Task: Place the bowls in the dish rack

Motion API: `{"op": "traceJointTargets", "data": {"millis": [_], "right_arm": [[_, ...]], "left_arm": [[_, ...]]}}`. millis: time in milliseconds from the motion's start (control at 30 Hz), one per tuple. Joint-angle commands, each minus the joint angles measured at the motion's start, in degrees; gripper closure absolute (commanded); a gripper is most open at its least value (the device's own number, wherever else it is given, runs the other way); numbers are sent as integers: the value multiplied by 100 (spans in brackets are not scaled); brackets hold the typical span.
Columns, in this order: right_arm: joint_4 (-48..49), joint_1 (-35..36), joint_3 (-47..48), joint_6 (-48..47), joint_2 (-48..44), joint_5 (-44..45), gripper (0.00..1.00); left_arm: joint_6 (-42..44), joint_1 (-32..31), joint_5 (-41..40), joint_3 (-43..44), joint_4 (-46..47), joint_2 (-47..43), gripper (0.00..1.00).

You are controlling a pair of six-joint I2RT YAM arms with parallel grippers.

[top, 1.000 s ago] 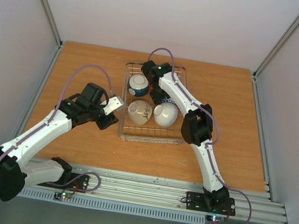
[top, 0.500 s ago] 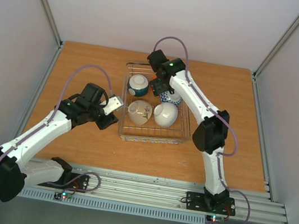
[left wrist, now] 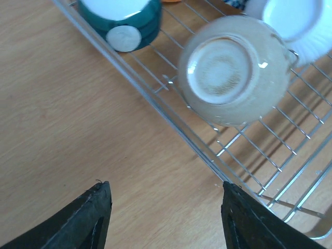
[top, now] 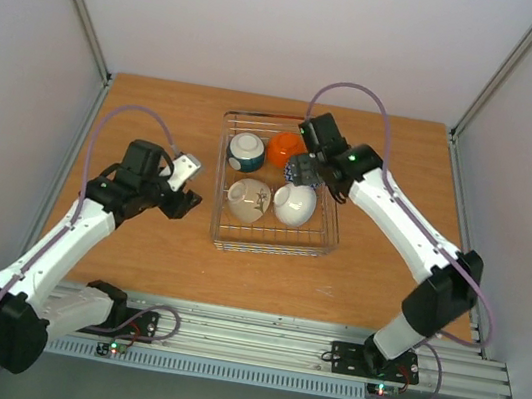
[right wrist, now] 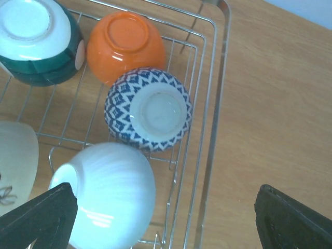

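Observation:
The silver wire dish rack (top: pixel 268 249) stands mid-table and holds five bowls. The teal-banded one (top: pixel 245 152), the orange one (top: pixel 284 149) and the dark-blue patterned one (top: pixel 297 170) are at the back. The sprig bowl (top: pixel 249 200) and the plain white one (top: pixel 295 204) are in front. My right gripper (top: pixel 315 179) is open and empty above the rack's right side. In the right wrist view it (right wrist: pixel 163 207) hangs over the white bowl (right wrist: pixel 111 192), the blue bowl (right wrist: pixel 150 111) and the rack's rim (right wrist: pixel 215 104). My left gripper (top: pixel 183 199) is open and empty over bare wood left of the rack.
In the left wrist view the open gripper (left wrist: pixel 166 199) is just outside the rack's rim (left wrist: pixel 155 88), with the teal-banded bowl (left wrist: pixel 122 21) and the sprig bowl's underside (left wrist: pixel 233 70) beyond it. Bare wooden table (top: pixel 377 268) lies on both sides of the rack.
My right arm has drawn back rightward from the rack's far corner, uncovering the orange and blue bowls. My left arm has pulled a little left, away from the rack.

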Motion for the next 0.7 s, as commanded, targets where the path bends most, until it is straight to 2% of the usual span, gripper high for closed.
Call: {"op": "traceJointTargets", "data": {"millis": [0,67,133,200,367,433,667], "right_arm": [[698,-14,-857,471,-870,6,7],[766,-13,-1211,660,-1180,44,7],[765,-16,-1515,810,-1434,187,7],[715,-15,-1783,956,-1668,392,7],[328,-13,-2270,1402,-2202,1125,6],[73,-15,-2374,1586,-2312,1317,2],[-461,-14,-2812,2281,-2580,1532,2]], "left_arm": [[-305,437,338,35,291,-76,41],[-351,563,353,18,307,-98,36],[-413,636,274,-24,350,-162,22],[-487,695,211,-43,388,-237,14],[-682,974,-42,-11,538,-456,3],[-766,1101,-118,-19,619,-527,1],[-893,1494,68,298,377,-415,1]]}}
